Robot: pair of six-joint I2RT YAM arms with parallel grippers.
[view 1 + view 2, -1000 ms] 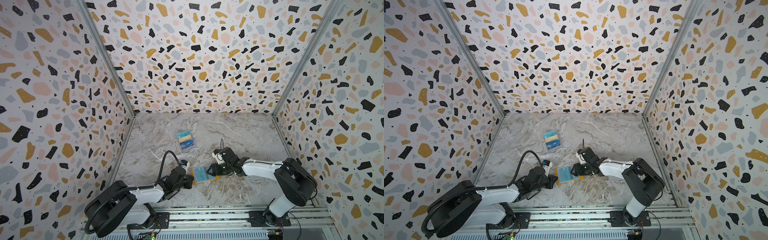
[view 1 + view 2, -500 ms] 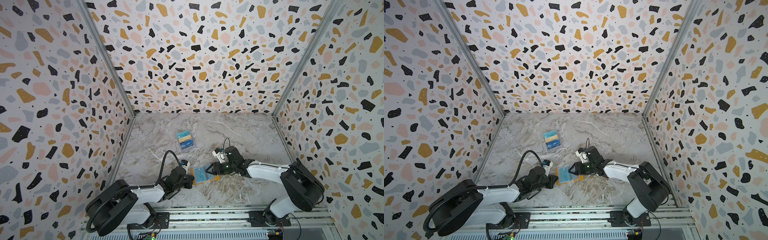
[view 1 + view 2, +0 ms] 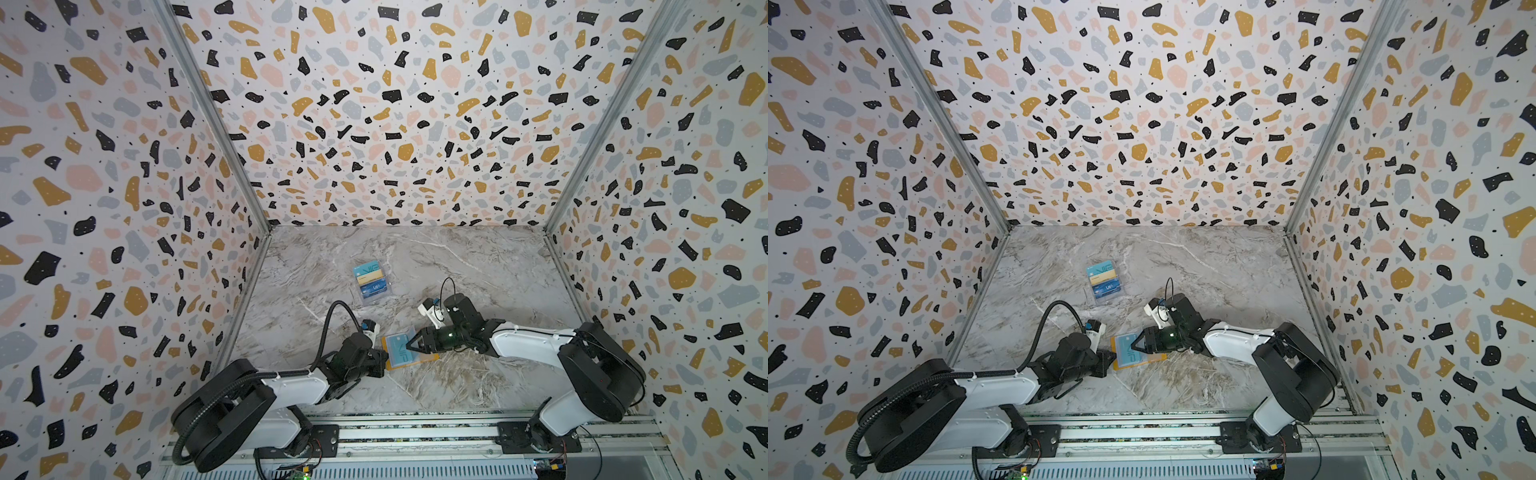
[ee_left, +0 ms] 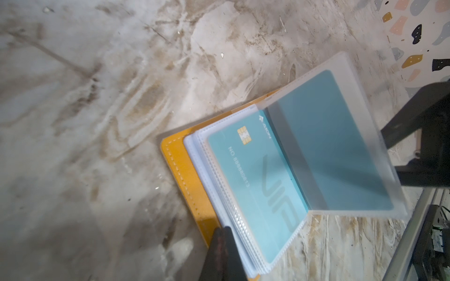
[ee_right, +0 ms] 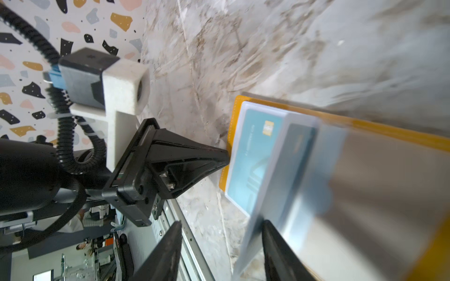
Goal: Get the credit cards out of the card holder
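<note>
In the right wrist view the picture's edge cuts off the right gripper (image 5: 221, 222), leaving only two finger ends. The holder (image 5: 389, 133) runs out of frame there, and its near half and the lifted sleeve (image 5: 292, 170) are smeared by blur. In the left wrist view the left gripper (image 4: 222, 231) shows only its tips, which hide a corner of the holder. Whether they pinch it or press it is unclear. The frosted sleeve dims the card (image 4: 341, 146) inside to a teal patch. In both top views the right gripper covers part of the holder. The small print on the cards (image 3: 370, 276) in the box (image 3: 371, 300) is unreadable.
</note>
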